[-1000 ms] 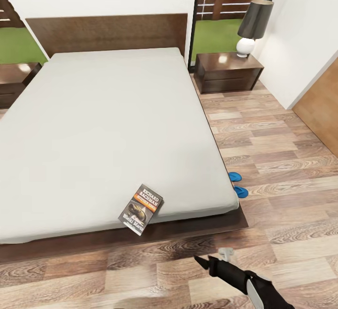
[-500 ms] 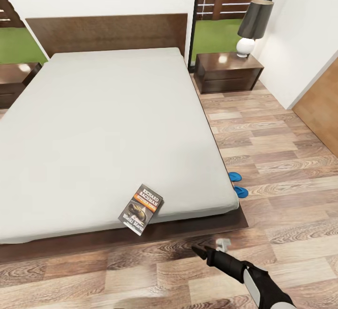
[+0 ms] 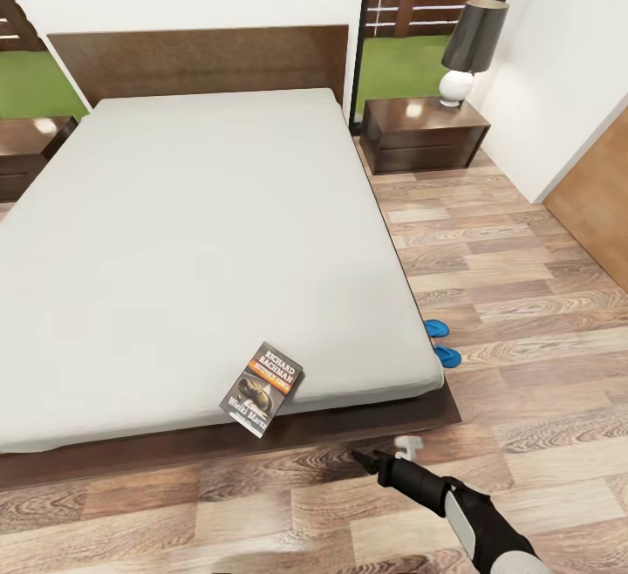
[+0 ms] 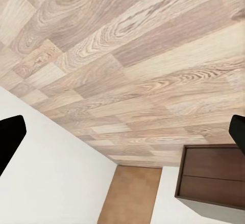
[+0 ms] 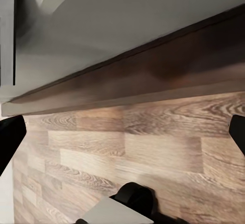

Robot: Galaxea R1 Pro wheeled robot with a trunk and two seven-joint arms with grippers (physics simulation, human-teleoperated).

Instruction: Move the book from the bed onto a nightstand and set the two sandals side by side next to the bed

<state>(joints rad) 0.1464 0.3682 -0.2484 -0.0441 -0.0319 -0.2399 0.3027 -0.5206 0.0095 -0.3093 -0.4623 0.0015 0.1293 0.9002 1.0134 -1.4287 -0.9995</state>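
A paperback, the book (image 3: 262, 388), lies flat near the foot corner of the bed (image 3: 209, 234), slightly overhanging the mattress edge. The right tool (image 3: 388, 454), fingers spread apart, hovers low over the floor just beyond the bed frame. The left tool (image 4: 122, 132) is spread too. The two sandals (image 3: 441, 342) peek out beside the bed. Reaching well likely means rising above the mattress before closing on the book's edge. Since a second ago, the right tool has crept toward the book.

Dark orange-banded book (image 3: 262, 389) flat at mattress foot edge; blue sandals (image 3: 441, 342) beside bed (image 3: 201, 234)
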